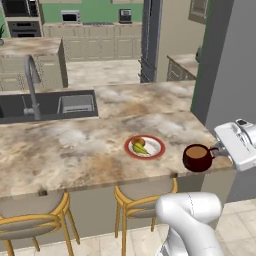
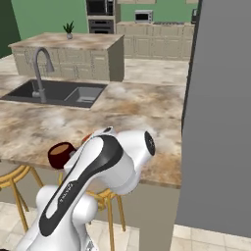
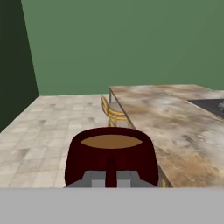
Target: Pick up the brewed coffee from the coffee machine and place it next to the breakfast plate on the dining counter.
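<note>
Left base view shows the small dark maroon mug of light brown coffee at the front edge of the beige marbled stone bench, just right of the red-rimmed white plate. Your hand is clamped shut on the mug's handle. Lower it level (the coffee sits near the brim), set it well in from the edge, then release.

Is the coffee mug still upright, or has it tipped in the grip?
Upright. The brewed coffee shows a level rim and flat brown liquid, and it stands straight at the dining counter edge, right of the breakfast plate.
</note>
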### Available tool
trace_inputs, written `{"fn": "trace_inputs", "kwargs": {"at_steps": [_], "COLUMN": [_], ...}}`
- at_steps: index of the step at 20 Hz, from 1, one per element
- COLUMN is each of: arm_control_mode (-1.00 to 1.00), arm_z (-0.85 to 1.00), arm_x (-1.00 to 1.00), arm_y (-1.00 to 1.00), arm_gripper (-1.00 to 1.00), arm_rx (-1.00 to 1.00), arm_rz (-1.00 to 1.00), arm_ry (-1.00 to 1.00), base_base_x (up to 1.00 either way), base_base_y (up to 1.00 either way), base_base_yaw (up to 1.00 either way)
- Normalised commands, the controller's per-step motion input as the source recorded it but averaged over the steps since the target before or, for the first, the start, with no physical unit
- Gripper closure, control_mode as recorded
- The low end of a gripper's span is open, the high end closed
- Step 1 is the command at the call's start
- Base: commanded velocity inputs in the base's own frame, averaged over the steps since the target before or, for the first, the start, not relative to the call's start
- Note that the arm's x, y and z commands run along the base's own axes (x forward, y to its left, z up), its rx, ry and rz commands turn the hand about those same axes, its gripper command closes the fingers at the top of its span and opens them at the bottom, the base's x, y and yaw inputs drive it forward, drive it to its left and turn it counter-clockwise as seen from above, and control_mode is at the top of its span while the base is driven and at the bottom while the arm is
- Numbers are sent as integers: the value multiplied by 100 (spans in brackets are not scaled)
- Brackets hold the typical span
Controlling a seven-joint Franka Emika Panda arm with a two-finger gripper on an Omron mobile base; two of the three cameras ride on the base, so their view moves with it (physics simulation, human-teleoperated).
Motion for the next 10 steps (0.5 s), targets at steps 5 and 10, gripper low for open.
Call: {"fn": "trace_inputs", "kwargs": {"at_steps": [5, 10], "arm_control_mode": [100, -100], "arm_z": [0, -4], "arm_x": [0, 44], "arm_y": [0, -1], "arm_gripper": [100, 100], "arm_rx": [0, -2], "arm_rz": [0, 0], "arm_ry": [0, 0], "base_base_x": [0, 4], "base_base_y": [-61, -4], "base_base_yaw": [3, 0]}}
